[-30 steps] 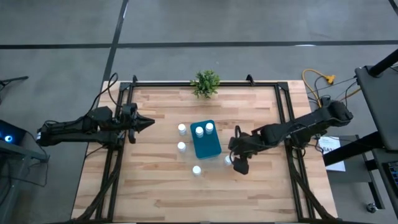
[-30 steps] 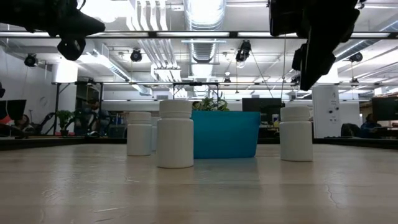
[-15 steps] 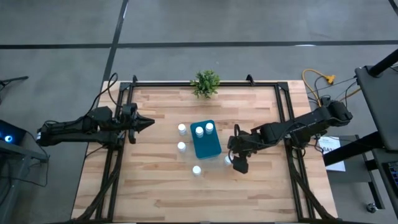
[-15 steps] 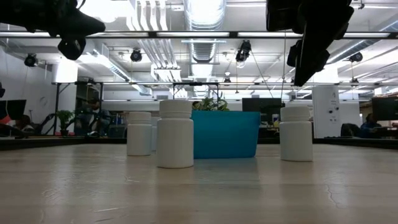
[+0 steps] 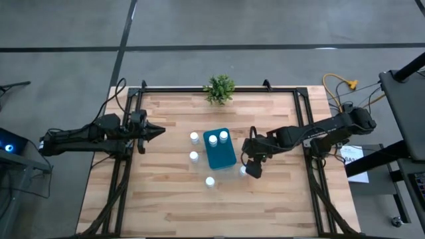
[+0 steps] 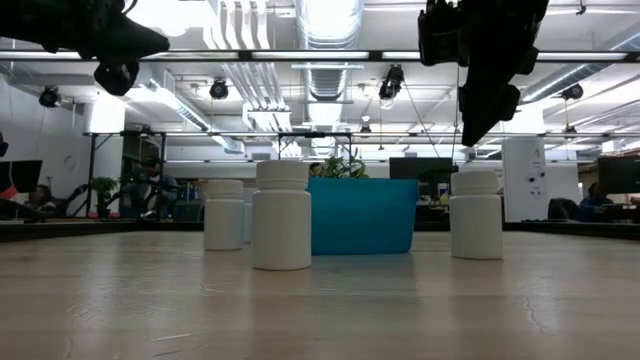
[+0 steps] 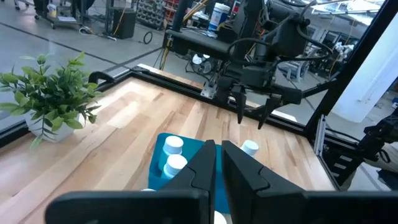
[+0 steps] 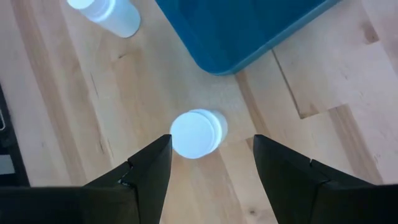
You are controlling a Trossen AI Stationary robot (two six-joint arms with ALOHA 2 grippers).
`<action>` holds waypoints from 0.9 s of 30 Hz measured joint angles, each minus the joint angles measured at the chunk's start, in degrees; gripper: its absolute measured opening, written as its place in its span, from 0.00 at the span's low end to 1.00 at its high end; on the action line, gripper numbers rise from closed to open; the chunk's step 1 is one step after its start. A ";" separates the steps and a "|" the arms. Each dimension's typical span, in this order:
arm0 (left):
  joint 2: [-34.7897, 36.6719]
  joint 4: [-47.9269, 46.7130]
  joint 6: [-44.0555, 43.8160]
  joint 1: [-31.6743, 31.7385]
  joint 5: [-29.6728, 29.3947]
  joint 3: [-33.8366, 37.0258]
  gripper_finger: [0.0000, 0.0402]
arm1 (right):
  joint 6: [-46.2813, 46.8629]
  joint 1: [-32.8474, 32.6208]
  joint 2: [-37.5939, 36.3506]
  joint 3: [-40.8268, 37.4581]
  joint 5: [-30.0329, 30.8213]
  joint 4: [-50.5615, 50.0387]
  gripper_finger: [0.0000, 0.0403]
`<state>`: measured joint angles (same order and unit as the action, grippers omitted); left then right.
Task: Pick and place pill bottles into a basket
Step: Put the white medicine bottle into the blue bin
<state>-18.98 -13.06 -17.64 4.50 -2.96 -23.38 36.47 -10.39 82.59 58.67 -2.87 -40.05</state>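
The teal basket (image 5: 220, 154) stands mid-table with two white pill bottles (image 5: 212, 139) (image 5: 224, 135) upright in it. More bottles stand on their bases on the wood: two left of the basket (image 5: 194, 137) (image 5: 194, 156), one nearer (image 5: 210, 180), one at its right near corner (image 5: 244, 170). My right gripper (image 8: 211, 142) hangs open above that last bottle (image 8: 198, 132), pointing steeply down, a finger on either side, clear of its cap (image 6: 476, 180). My left gripper (image 5: 159, 131) hovers shut and level at the table's left, well apart from the bottles.
A small green potted plant (image 5: 220, 88) stands at the far edge behind the basket. Black frame rails (image 5: 300, 113) run along the table's sides. Bare wood lies near the front edge (image 5: 219, 212).
My right gripper has drifted a little toward the basket and the far edge, staying open and above the bottle at the basket's right corner. No bottle has moved.
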 joint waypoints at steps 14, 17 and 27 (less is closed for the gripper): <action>0.00 0.00 0.01 -0.01 0.24 0.00 0.02 | -0.39 0.07 0.00 -0.11 1.14 1.18 0.54; 0.00 0.00 0.00 0.00 0.24 0.00 0.02 | -0.14 0.07 0.00 -0.38 -0.15 1.86 0.54; 0.00 0.00 0.01 0.00 0.21 0.00 0.02 | -0.44 0.07 0.00 -1.18 -1.63 2.57 0.54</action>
<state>-18.98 -13.06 -17.63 4.50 -2.75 -23.38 36.02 -10.33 82.59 57.50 -4.50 -37.48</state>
